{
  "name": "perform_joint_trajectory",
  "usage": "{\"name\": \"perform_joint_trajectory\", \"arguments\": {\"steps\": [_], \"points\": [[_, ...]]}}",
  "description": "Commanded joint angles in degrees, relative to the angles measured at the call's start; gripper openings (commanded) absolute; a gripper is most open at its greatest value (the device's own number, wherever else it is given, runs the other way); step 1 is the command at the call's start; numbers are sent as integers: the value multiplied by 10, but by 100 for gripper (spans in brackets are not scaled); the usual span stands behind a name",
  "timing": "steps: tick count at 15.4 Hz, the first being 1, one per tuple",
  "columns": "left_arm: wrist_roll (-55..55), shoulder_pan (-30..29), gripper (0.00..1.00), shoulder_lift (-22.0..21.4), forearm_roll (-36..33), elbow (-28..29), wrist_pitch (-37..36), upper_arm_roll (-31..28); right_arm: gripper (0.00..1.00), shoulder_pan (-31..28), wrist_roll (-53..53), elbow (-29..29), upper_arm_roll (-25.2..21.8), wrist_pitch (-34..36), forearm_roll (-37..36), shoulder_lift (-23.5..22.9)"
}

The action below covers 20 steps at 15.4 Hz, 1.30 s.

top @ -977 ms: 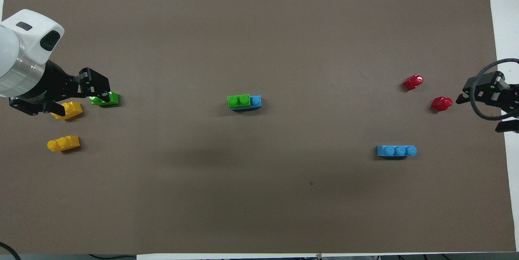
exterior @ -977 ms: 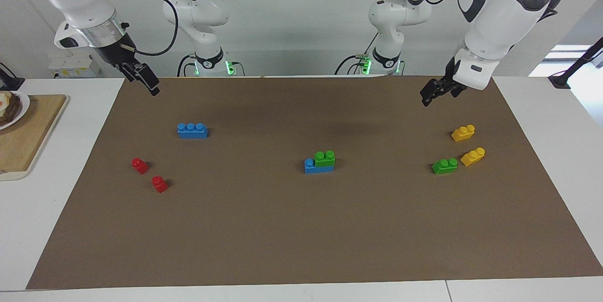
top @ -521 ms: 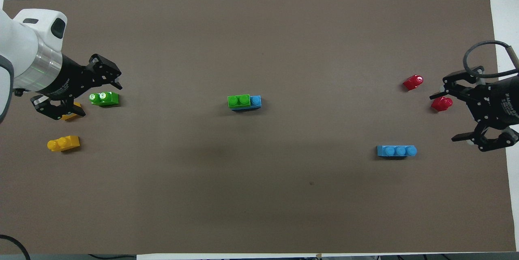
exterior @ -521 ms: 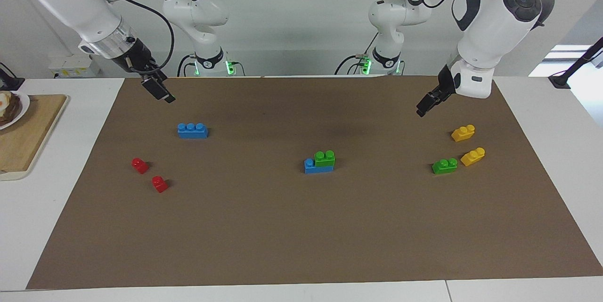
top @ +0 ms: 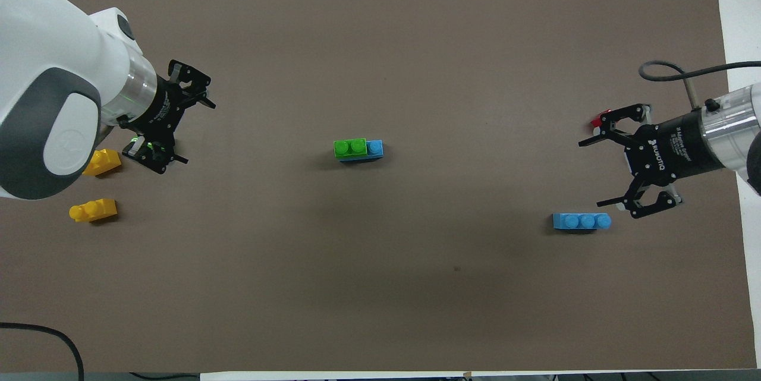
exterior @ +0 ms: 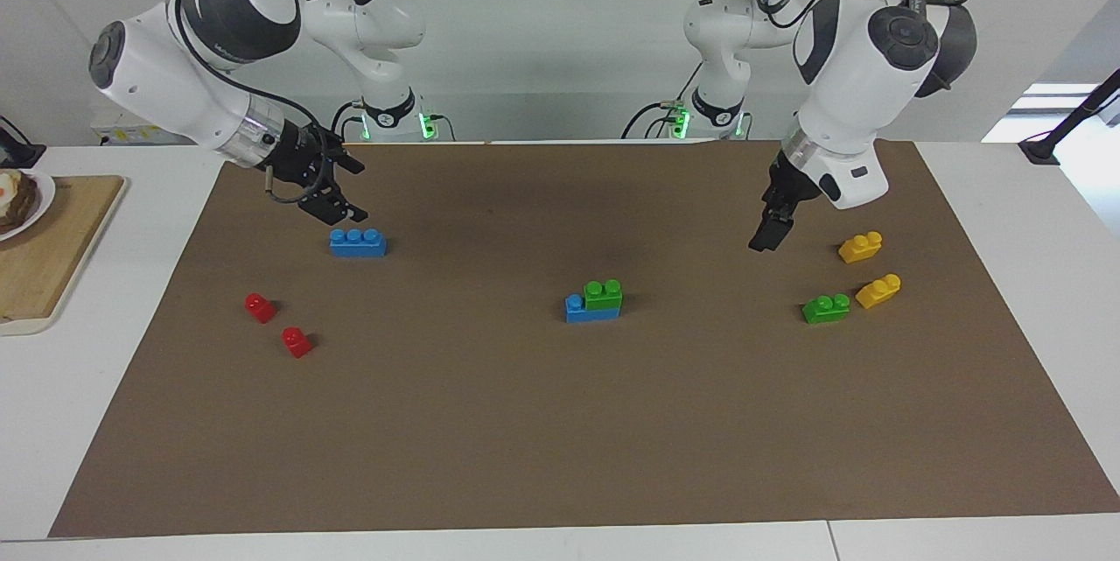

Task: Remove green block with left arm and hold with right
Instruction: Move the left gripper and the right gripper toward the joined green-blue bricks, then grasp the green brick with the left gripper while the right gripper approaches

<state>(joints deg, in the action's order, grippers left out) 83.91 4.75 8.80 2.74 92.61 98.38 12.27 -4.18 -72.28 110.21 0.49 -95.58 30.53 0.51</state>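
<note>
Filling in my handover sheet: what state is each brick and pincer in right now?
green block: stacked on the middle blue brick
loose green brick: flat on mat
lone blue brick: flat on mat
left pincer: open, empty, raised
right pincer: open, empty, beside the lone blue brick

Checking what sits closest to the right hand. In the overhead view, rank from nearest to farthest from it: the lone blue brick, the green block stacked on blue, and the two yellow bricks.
From the right hand:
1. Lone blue brick, just beside it.
2. Green block, mid-mat, stacked.
3. Yellow bricks, at the left arm's end; too close to rank between themselves.
</note>
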Motion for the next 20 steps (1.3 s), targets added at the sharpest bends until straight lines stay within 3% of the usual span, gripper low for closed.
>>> {"name": "perform_joint_trajectory", "arguments": {"steps": [1, 5, 13, 20], "points": [[111, 44, 100, 20, 2, -7, 23, -8, 100, 21, -29, 34, 2, -44, 32, -8], [239, 100, 100, 51, 3, -16, 47, -8, 100, 41, -56, 35, 3, -79, 56, -25], [406, 190, 100, 169, -41, -120, 48, -13, 100, 115, -87, 34, 4, -202, 82, -79], [449, 199, 100, 163, -46, -43, 146, -11, 100, 165, -90, 21, 5, -280, 88, -123]]}}
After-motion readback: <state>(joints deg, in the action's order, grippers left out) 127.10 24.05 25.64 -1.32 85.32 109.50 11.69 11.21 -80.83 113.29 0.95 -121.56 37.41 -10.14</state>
